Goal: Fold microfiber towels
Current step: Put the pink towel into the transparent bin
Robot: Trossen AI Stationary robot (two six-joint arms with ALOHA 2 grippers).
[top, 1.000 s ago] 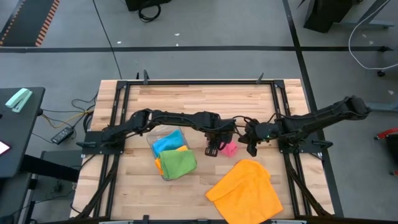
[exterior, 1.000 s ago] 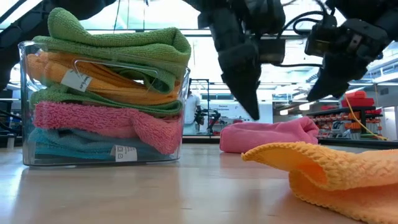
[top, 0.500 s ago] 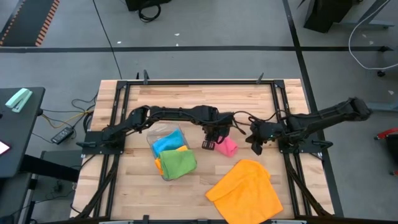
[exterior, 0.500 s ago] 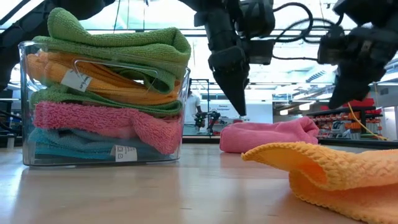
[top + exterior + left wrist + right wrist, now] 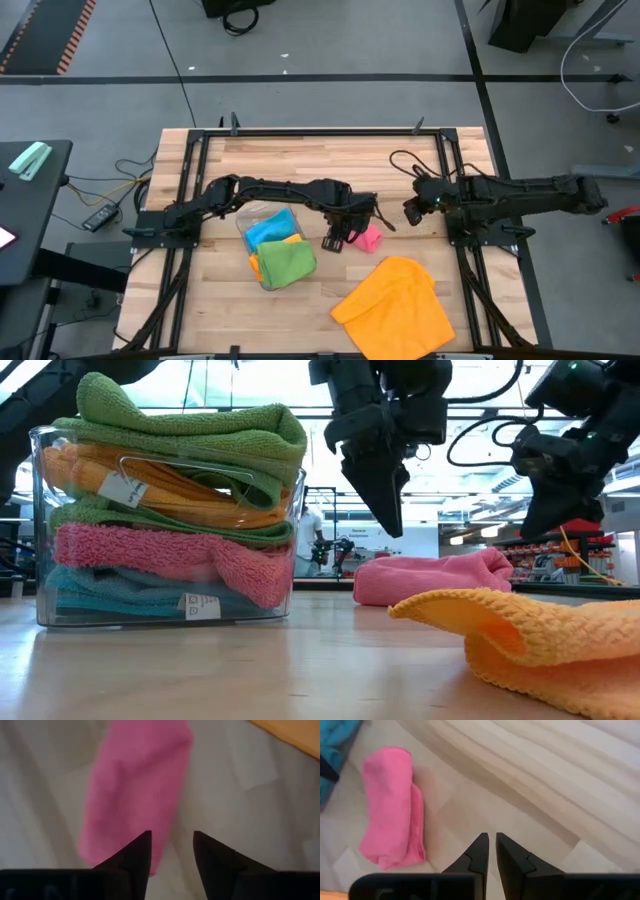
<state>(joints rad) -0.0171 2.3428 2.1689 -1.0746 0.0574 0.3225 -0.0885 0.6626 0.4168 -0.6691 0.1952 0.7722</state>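
Left gripper (image 5: pixel 337 241) above pink towel (image 5: pixel 368 238), fingers parted, empty. Right gripper (image 5: pixel 410 212) raised far right, nearly shut, empty.

Orange towel (image 5: pixel 393 306) cut off at the tabletop's near edge; blue towel (image 5: pixel 268 229) partly hidden beneath the green towel (image 5: pixel 288 262).

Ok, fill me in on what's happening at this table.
Two robot arms are folding microfiber towels. The left gripper hovers just above a folded pink towel lying mid-table, jaws apart and holding nothing. The right gripper hangs off to the side, jaws shut and empty. An orange towel lies rumpled and unfolded near the front edge. A clear tray already holds a stack of folded towels.
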